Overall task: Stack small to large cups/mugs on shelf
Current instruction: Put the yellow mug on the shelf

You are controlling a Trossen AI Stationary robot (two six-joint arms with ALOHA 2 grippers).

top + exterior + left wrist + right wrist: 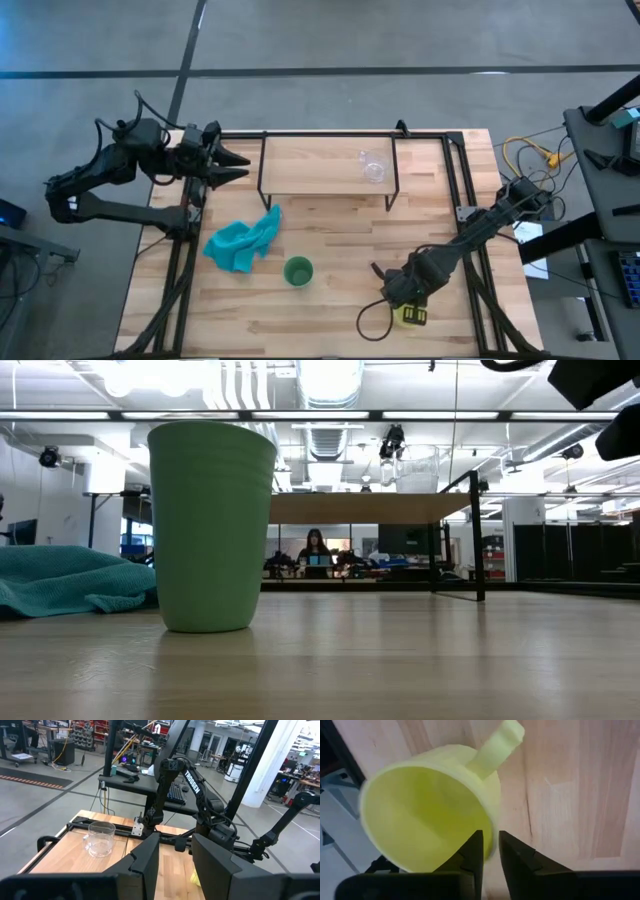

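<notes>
The yellow handled mug (427, 815) is at the table's near right, under my right gripper (491, 852), which is shut on it; the high view shows only a bit of the mug (412, 317) beneath that gripper (405, 298). The green cup (298, 271) stands upright on its base at the table's middle near side, large in the low view (210, 525). The clear glass cup (373, 168) stands on the shelf (325, 165) toward its right end. My left gripper (238, 166) is open, level, off the shelf's left end, touching nothing. My right gripper holds the yellow mug by its rim (493, 837), to one side of the handle (497, 745). One finger (472, 852) is inside the mug and the other (515, 855) outside. The fingers come from above, pointing down. The mug's mouth tilts up toward the wrist; whether its base rests on the table is hidden.
A crumpled teal cloth (243, 242) lies left of the green cup, below the shelf's left end. The shelf's thin black legs (476, 535) stand on the table's far half. Bare wood (340, 225) lies between shelf and green cup. A person sits far off in the room (316, 550).
</notes>
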